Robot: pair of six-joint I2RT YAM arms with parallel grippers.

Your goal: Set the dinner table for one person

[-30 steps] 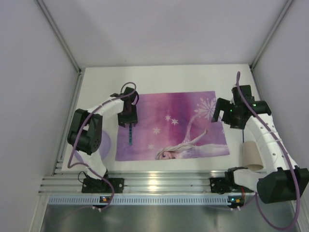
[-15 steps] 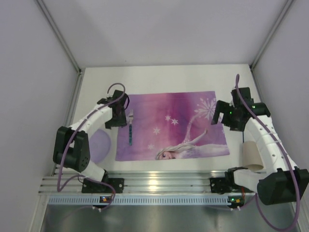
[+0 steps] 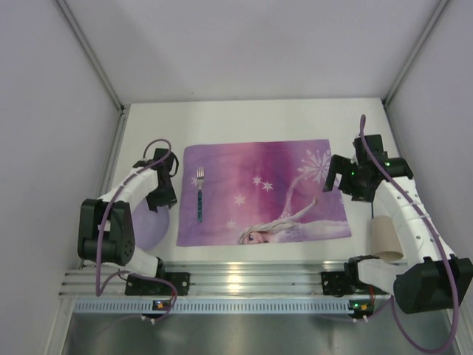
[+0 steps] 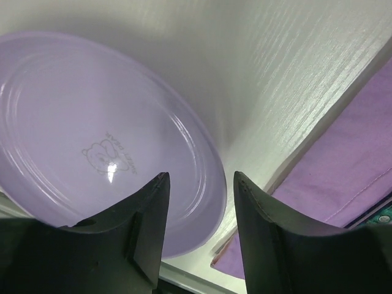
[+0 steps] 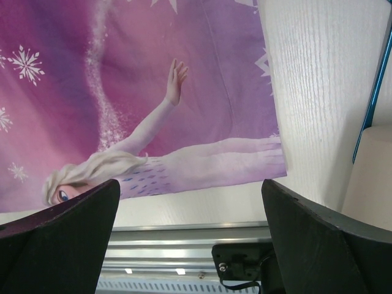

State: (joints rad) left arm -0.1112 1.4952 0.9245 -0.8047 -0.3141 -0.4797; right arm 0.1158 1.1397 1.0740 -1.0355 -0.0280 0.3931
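The white dinner table (image 3: 251, 118) carries a purple-pink princess placemat (image 3: 259, 185). A fork with a blue handle (image 3: 199, 194) lies on the placemat's left part. A lilac plate (image 3: 146, 222) lies left of the placemat and fills the left part of the left wrist view (image 4: 92, 135). My left gripper (image 3: 163, 197) is open and empty just above the plate's right rim, as the left wrist view (image 4: 199, 180) shows. My right gripper (image 3: 337, 177) is open wide and empty over the placemat's right edge, also seen in the right wrist view (image 5: 191, 190).
A beige cup (image 3: 386, 237) stands right of the placemat; it shows in the right wrist view (image 5: 370, 171) beside a thin blue handle (image 5: 371, 104). The aluminium rail (image 3: 236, 281) with both arm bases runs along the near edge. Grey walls close in the table.
My left gripper has let go of the fork, which now lies on the placemat, and has moved left and nearer, over the lilac plate. The right arm has barely moved.
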